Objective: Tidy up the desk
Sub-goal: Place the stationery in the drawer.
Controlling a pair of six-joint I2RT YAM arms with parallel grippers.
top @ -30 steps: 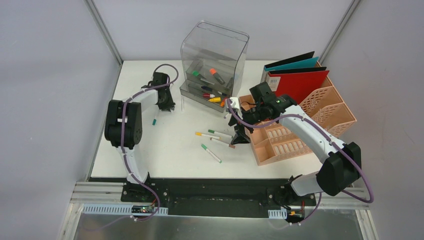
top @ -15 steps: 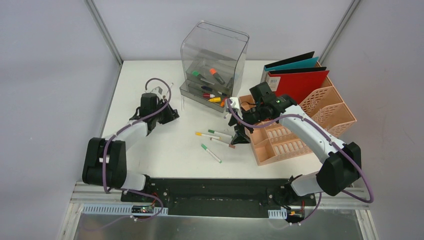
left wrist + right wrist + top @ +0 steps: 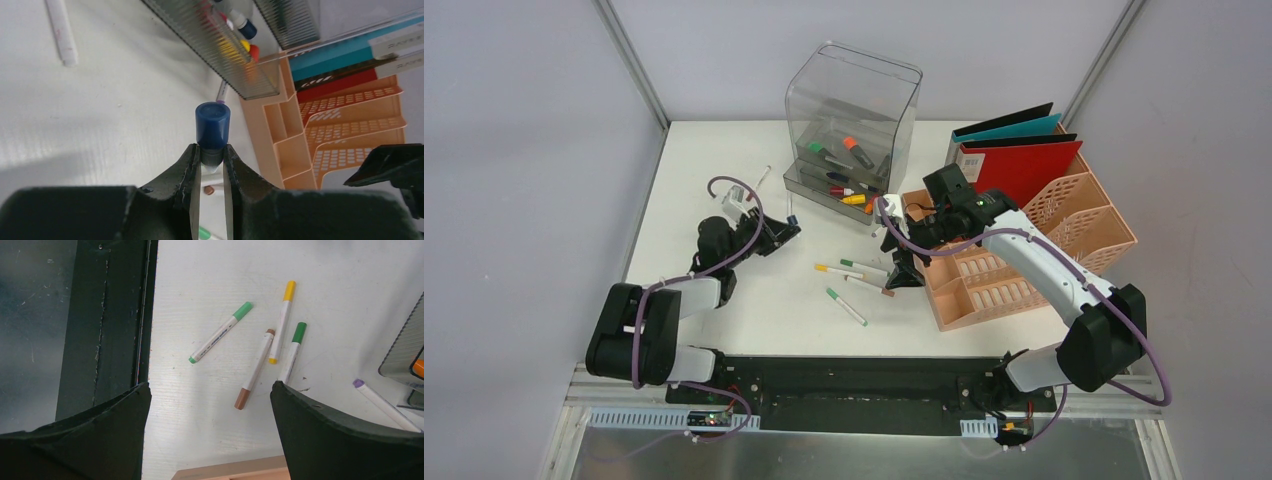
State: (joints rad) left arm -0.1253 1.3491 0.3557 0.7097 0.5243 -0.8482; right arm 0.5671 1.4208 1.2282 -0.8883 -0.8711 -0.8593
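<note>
Jaws of the left gripper (image 3: 211, 155) are closed narrowly on a blue-capped marker (image 3: 212, 124), whose long axis is set across the fingers. Its cap is pointed toward the clear drawer box (image 3: 854, 100) at the far edge of the desk (image 3: 754, 300). The open drawer (image 3: 220, 50) is seen just ahead and to the right of the cap, so the left arm is judged better placed for it. The right gripper (image 3: 210, 400) is spread wide and empty over loose markers near the desk's middle. A brown-capped marker (image 3: 255, 369) is laid roughly across its closing line.
</note>
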